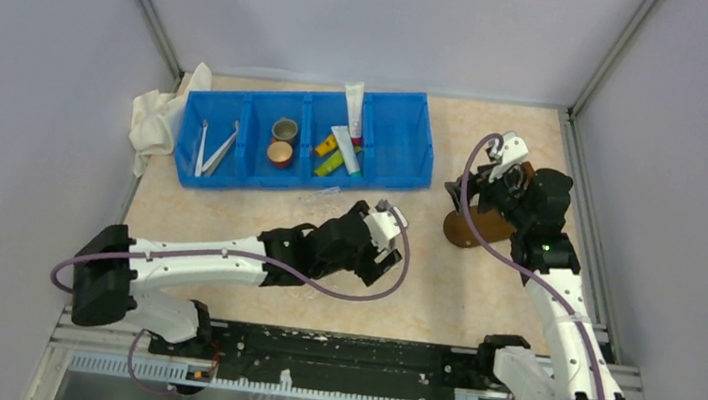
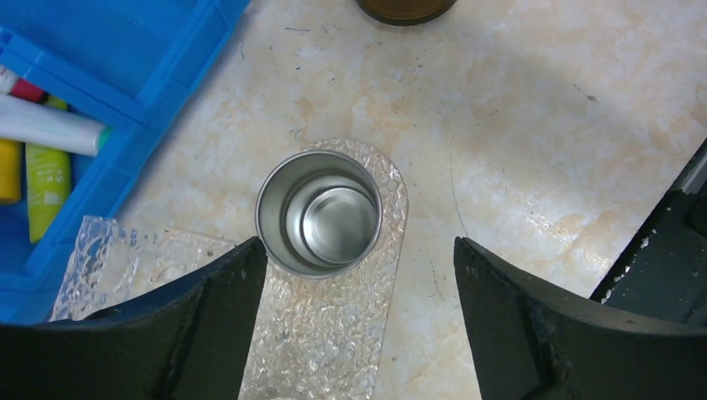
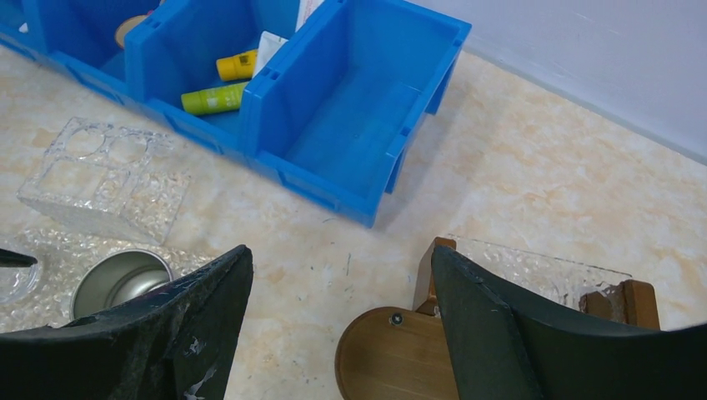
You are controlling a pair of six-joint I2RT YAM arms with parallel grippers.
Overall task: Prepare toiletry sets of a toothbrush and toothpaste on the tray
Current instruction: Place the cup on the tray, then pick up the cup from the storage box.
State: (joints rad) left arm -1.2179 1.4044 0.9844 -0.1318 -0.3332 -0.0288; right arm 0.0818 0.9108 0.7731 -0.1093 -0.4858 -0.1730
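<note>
Left tool (image 2: 358,244), wide and empty, near steel cup (image 2: 321,212); toothpaste (image 2: 50,129) apart in bin (image 2: 158,42)

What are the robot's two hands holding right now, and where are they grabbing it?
Nothing. The left gripper stands wide open above and clear of the shiny round metal cup on the clear bumpy tray, not pinching it. The right gripper is open, empty.
</note>
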